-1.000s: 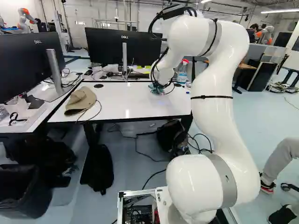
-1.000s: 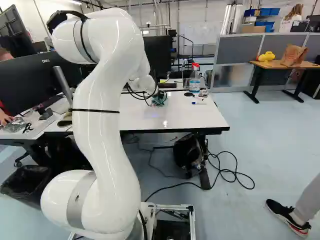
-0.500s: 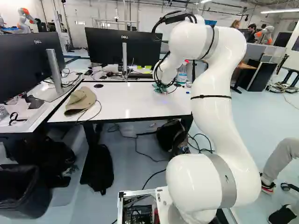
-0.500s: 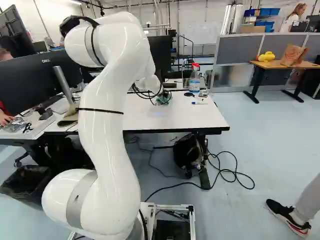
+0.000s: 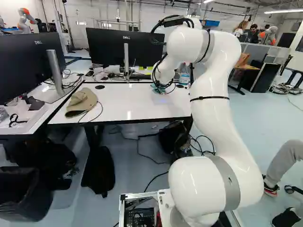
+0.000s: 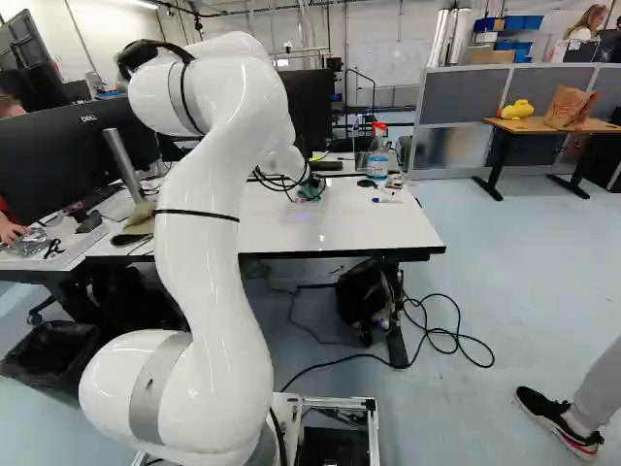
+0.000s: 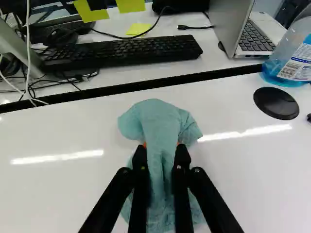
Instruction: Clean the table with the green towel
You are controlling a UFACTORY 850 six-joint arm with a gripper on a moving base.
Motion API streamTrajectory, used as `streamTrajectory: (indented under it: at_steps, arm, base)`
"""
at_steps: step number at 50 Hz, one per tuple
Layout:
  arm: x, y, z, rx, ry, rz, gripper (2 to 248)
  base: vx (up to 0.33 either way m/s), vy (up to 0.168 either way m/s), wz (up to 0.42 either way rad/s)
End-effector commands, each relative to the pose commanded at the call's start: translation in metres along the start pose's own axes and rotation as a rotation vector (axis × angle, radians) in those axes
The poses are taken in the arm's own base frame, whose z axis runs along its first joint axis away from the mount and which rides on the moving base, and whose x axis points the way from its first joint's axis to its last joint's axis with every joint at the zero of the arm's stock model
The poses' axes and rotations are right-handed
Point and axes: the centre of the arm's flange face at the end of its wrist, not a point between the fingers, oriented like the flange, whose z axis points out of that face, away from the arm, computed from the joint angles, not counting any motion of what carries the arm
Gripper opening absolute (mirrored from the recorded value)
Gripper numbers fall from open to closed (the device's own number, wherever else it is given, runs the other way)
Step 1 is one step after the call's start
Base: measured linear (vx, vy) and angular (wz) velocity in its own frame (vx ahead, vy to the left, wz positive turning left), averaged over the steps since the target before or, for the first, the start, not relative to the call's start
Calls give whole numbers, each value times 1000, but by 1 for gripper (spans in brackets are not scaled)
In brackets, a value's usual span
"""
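Note:
At the far part of the white table (image 5: 137, 103), my gripper (image 5: 160, 88) is low over the surface, largely screened by the wrist's cables. The wrist view shows the gripper (image 7: 161, 151) shut on the green towel (image 7: 158, 119), its two fingers pinching a bunched fold from both sides. Cloth bulges out ahead of the fingertips and spreads beneath and beside them on the tabletop. Whether its whole underside touches the table is hidden.
Beyond the table's seam are a keyboard (image 7: 121, 53) and a laptop (image 7: 255, 36). A spray bottle (image 6: 376, 157), a black disc (image 7: 276, 103) and a marker (image 6: 386, 200) lie to the right. A cap (image 5: 81, 103) rests at the left. Another robot (image 5: 26, 20) stands far back.
Holding the towel, the gripper went slightly right over the tabletop, then back left. In the left base view the arm's upper part has shifted left. The base has not moved.

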Motion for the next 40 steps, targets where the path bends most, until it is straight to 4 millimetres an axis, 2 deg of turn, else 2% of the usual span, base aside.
streamTrajectory:
  at_steps: [12, 28, 40]
  arm:
    - [-11, -7, -18, 7, -19, -7, 53]
    - [-25, 0, -42, 0, -44, -4, 53]
    - [-25, 0, -43, 0, -43, -4, 53]
  base:
    - [0, 0, 0]
    - [0, 0, 0]
    - [0, 0, 0]
